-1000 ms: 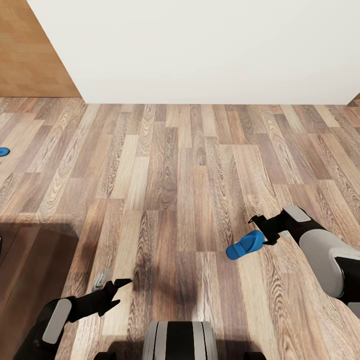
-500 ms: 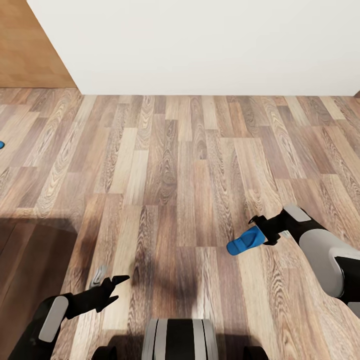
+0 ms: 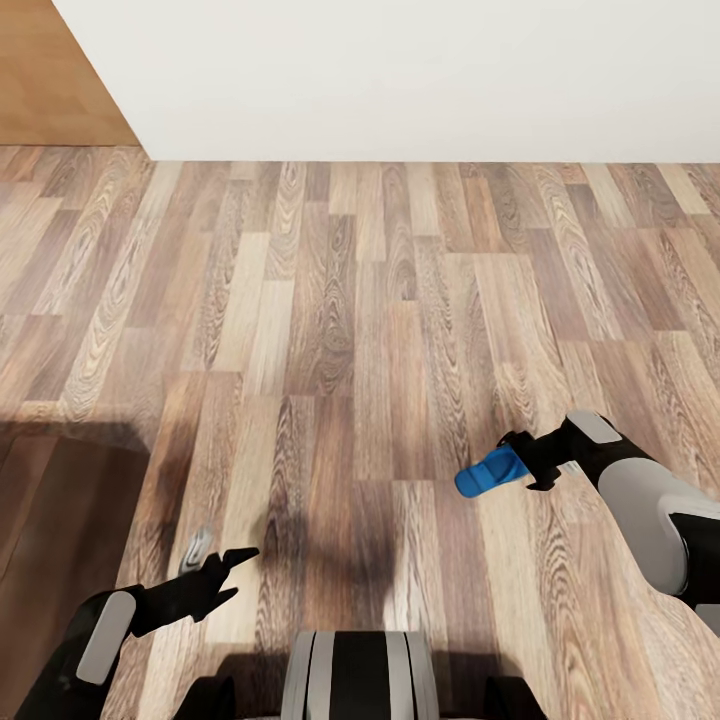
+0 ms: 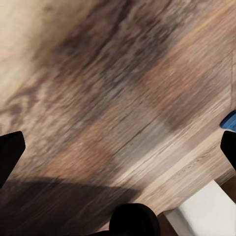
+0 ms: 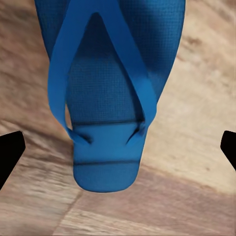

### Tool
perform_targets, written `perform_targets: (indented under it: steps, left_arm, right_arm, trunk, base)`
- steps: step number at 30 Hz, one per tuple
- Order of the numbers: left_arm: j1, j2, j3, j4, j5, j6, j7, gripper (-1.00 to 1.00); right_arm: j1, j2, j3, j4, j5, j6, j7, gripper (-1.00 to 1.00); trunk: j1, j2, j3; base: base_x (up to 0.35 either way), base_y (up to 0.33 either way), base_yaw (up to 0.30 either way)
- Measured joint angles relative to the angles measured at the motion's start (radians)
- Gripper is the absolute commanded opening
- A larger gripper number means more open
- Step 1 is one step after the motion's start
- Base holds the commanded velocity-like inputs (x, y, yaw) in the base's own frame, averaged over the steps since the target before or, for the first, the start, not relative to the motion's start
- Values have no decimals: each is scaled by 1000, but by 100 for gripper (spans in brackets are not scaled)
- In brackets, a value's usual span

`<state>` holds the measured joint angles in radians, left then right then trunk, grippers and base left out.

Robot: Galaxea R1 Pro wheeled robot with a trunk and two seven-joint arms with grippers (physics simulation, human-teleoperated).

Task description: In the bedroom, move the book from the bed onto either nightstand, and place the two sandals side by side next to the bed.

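My right gripper (image 3: pixel 522 463) is open over a bright blue sandal (image 3: pixel 488 473), which lies on the wood-plank floor at the right. Seen from the right wrist, the sandal (image 5: pixel 105 98) points away between the black fingertips (image 5: pixel 10 152), thong strap up. At lower left, my left gripper (image 3: pixel 228 560) is open with nothing in it, low over the floor. A sliver of the blue sandal (image 4: pixel 230 119) shows at the edge of the left wrist view. The book, the bed and the nightstand are out of view.
A white wall (image 3: pixel 400 80) runs across the far side. A light-brown wooden panel (image 3: pixel 45 80) stands at the far left. A dark brown glossy surface (image 3: pixel 60 540) lies at lower left beside my left arm. My base (image 3: pixel 355 675) shows at the bottom.
The whole picture has shifted, so the camera moved: the wall's foot sits higher and a second blue sandal has left the left edge. The right gripper is still over the sandal.
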<state>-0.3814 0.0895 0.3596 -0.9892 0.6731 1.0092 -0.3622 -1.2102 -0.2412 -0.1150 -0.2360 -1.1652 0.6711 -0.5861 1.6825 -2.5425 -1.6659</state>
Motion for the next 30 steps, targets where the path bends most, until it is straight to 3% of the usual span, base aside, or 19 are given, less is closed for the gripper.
perform_targets:
  steps: [3,13,30]
  left_arm:
    - [0,1,0,-3,0,0,-9,100]
    - [6,1,-1,-58,0,0,-29,100]
    - [8,1,-1,-69,-1,0,-33,100]
  right_arm:
    - [0,0,0,0,0,0,0,100]
    - [-3,0,0,0,1,1,1,100]
    - [-5,0,0,0,0,1,1,100]
  trunk:
    - [1,-1,-12]
    - [1,-1,-12]
    - [1,-1,-12]
  base:
    - [0,0,0]
    - [0,0,0]
    - [0,0,0]
